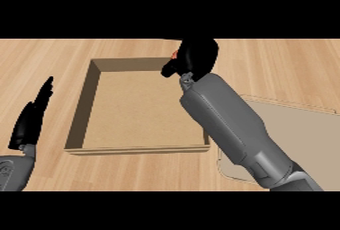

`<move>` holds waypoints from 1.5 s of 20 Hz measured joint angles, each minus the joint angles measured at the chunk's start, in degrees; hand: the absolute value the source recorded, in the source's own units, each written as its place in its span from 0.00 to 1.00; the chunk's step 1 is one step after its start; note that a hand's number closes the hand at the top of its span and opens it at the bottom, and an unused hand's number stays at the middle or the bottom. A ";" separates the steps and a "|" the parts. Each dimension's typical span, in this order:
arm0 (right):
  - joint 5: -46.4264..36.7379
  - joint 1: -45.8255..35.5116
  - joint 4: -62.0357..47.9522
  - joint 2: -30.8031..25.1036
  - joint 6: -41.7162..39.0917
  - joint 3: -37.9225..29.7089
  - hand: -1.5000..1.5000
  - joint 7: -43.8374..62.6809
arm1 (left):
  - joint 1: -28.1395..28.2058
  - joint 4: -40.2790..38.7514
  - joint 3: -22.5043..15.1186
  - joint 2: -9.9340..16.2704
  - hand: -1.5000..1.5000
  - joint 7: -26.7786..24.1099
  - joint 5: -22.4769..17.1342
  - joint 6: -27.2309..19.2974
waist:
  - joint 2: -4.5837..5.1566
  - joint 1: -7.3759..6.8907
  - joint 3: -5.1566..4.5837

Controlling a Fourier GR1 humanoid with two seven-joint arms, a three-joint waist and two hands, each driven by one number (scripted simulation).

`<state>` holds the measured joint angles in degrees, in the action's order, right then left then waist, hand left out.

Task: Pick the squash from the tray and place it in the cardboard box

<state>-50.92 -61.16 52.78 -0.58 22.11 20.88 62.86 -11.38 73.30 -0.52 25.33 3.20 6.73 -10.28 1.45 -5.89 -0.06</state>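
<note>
Head view: the right robot hand [192,56] hangs over the far right corner of the open cardboard box [83,112], its grey forearm crossing the box's right wall from the lower right of the frame. The black fingers are curled together around something; only a small red-orange speck shows at their left edge, which is most likely the squash [175,54], though too little of it is visible to be sure. The box floor shows nothing in it. The tan tray [299,134] lies on the wooden desk [279,58] just right of the box, and its visible part carries nothing. The left robot hand [33,117] rests at the left edge of the frame, fingers straight and pointing up, apart from the box.

The step in hand appears to be the carry, at the point of arrival above the box. The next move would call for lowering the right robot hand inside the walls, away from the far rim, and then spreading the fingers so the squash settles on the box floor rather than on the edge.
</note>
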 measured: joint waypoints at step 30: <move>-9.00 11.71 11.61 -0.10 34.88 3.66 0.00 1.03 | 7.60 1.05 4.78 0.68 0.50 -0.68 -0.44 -0.99 | -2.76 8.08 0.07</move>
<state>-59.92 -49.46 64.39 -0.68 56.99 24.54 63.90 -3.78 74.35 4.26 26.01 2.52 6.29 -11.28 -1.31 2.19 0.01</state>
